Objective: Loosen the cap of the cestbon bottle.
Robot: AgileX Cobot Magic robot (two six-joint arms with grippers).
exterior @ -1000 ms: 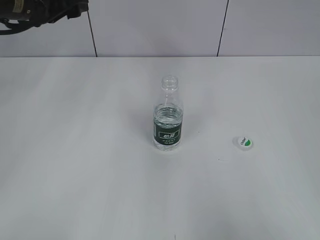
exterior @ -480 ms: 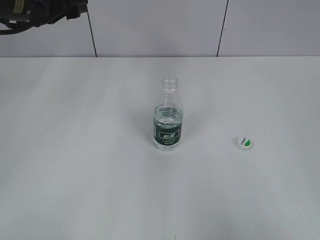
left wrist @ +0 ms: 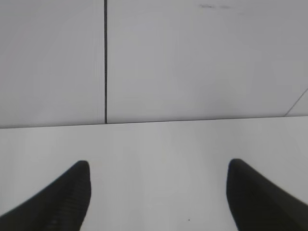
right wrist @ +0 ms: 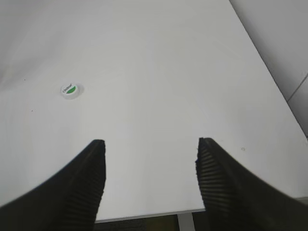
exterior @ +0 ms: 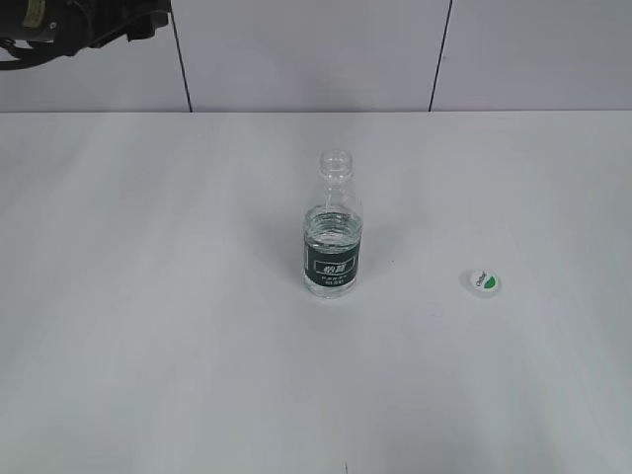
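Note:
The cestbon bottle point(exterior: 333, 229) stands upright at the middle of the white table, its mouth open, with no cap on it. The cap point(exterior: 482, 282), white with a green patch, lies on the table to the bottle's right; it also shows in the right wrist view point(right wrist: 70, 90). My left gripper point(left wrist: 156, 168) is open and empty, facing the back wall; part of its arm point(exterior: 69, 25) shows at the top left of the exterior view. My right gripper point(right wrist: 150, 144) is open and empty above the table's edge, well away from the cap.
The table point(exterior: 148, 326) is white and bare around the bottle. A tiled wall with dark seams point(exterior: 183, 54) runs behind it. The table's front edge point(right wrist: 144, 214) shows in the right wrist view.
The arm at the top left of the exterior view has shifted slightly. The bottle and the cap have not moved.

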